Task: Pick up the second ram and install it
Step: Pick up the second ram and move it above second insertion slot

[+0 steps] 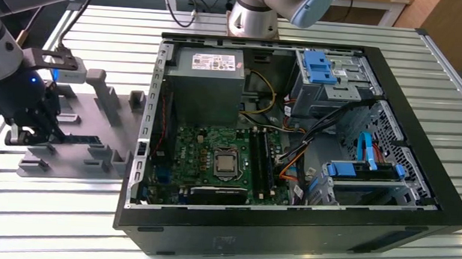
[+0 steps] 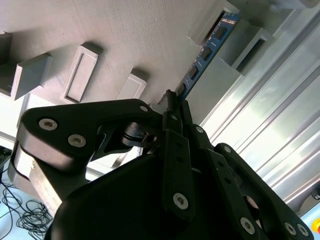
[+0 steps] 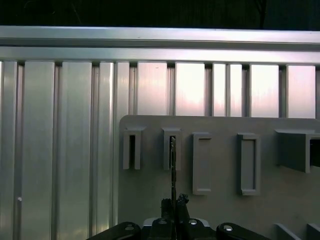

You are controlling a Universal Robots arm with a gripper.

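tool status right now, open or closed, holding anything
tool: closed on the second ram, gripping one end; the ram's far end is above a slot of the grey fixture.

Robotics lab/workshop, alu slat bench (image 1: 451, 77), open PC case (image 1: 289, 229), grey fixture plate (image 1: 75, 113)
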